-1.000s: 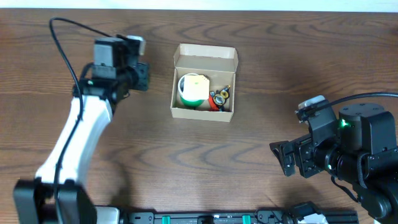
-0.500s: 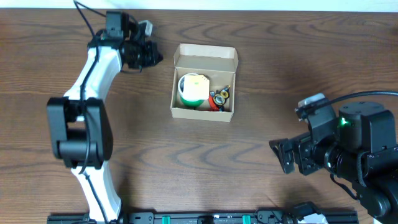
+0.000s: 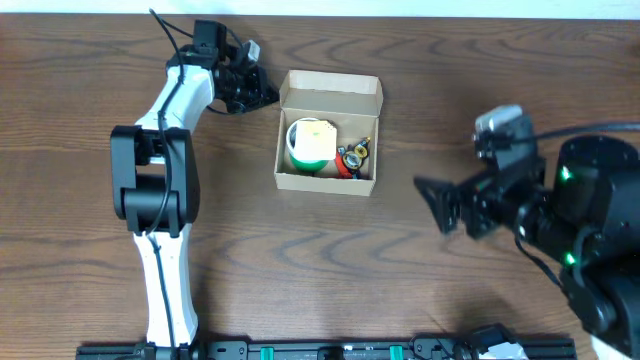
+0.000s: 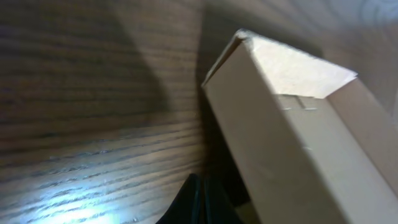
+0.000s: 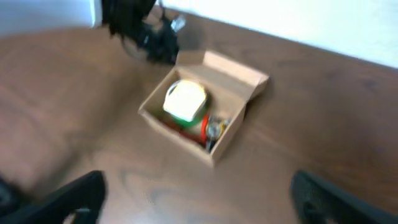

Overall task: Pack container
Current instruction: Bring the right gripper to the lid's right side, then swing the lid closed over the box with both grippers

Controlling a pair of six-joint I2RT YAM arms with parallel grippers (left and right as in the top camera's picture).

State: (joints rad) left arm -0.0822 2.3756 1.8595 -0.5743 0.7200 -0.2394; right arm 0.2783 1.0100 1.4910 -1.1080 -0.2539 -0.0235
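Observation:
The container [image 3: 328,178] is a small tan cardboard box, open, with its flap lid [image 3: 332,91] standing at the far side. Inside lie a green tape roll with a pale top [image 3: 310,144] and small red and black items [image 3: 352,158]. My left gripper [image 3: 264,94] is shut and empty, low at the box's far left corner; in the left wrist view its fingers [image 4: 202,200] are pressed together beside the box wall [image 4: 292,143]. My right gripper [image 3: 440,205] is open and empty, to the right of the box. In the right wrist view the box [image 5: 219,78] lies ahead of that gripper [image 5: 202,198].
The brown wooden table [image 3: 300,260] carries only the box. The left arm's white link [image 3: 165,110] and its cable run along the far left. The right arm's dark body [image 3: 570,220] fills the right side.
My left gripper has swung right along the far edge to the box's far left corner. My right gripper has moved up and left toward the box.

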